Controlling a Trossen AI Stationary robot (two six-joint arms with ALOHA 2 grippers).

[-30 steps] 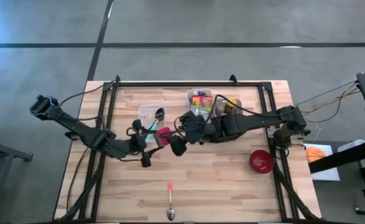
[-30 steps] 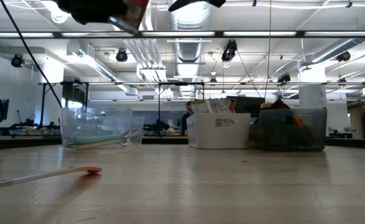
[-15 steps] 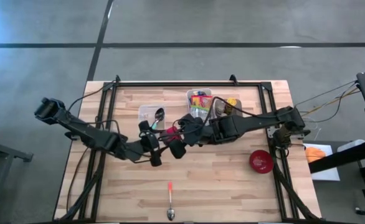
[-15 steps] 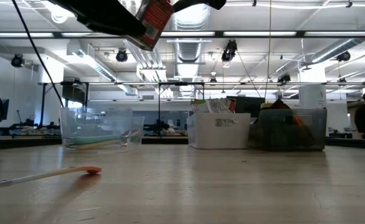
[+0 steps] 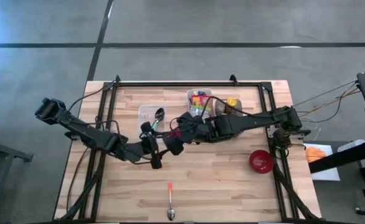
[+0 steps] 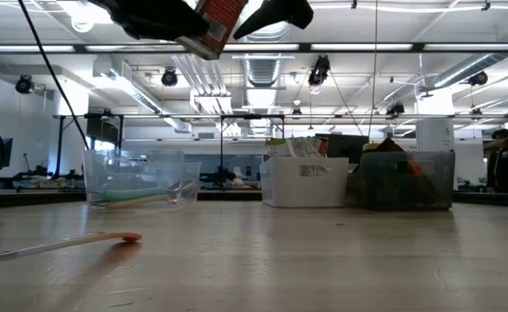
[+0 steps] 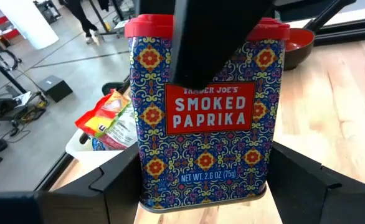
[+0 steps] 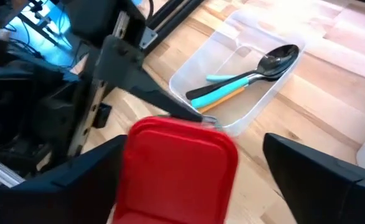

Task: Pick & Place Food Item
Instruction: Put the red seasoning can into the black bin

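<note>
From above, my left end effector [image 5: 150, 147] sits over the middle of the counter [image 5: 232, 186], clamped on the smoked paprika tin [image 5: 164, 138]. My right end effector [image 5: 177, 138] hangs just beside it, its fingers spread on either side of the tin's red lid without gripping. Behind them lie a clear tub [image 5: 150, 116] with spoons, a white bin [image 5: 200, 101] of packets and a darker bin [image 5: 226, 106]. A red bowl [image 5: 261, 161] rests near the right edge, well apart, and an orange-handled spoon [image 5: 170, 199] lies by the front edge.

From counter height, the tin [image 6: 216, 19] is held high in the air, tilted, with a dark finger [image 6: 276, 12] of my right arm next to it. The tub [image 6: 137, 179], the white bin [image 6: 304, 178] and the dark bin [image 6: 407, 178] stand in a row at the back; the spoon [image 6: 55, 245] lies in front at left. A person [image 6: 502, 160] stands far off in the room.

Through my left wrist, the tin [image 7: 201, 146] fills the space between my two fingers [image 7: 117, 183], label facing me. A finger of the right arm [image 7: 217, 37] crosses its upper front. A snack packet [image 7: 108, 121] and the red bowl [image 7: 298, 40] show behind.

Through my right wrist, the tin's red lid [image 8: 179, 168] lies between my spread fingers [image 8: 319, 171], and the tub [image 8: 232, 87] of spoons lies beyond.
</note>
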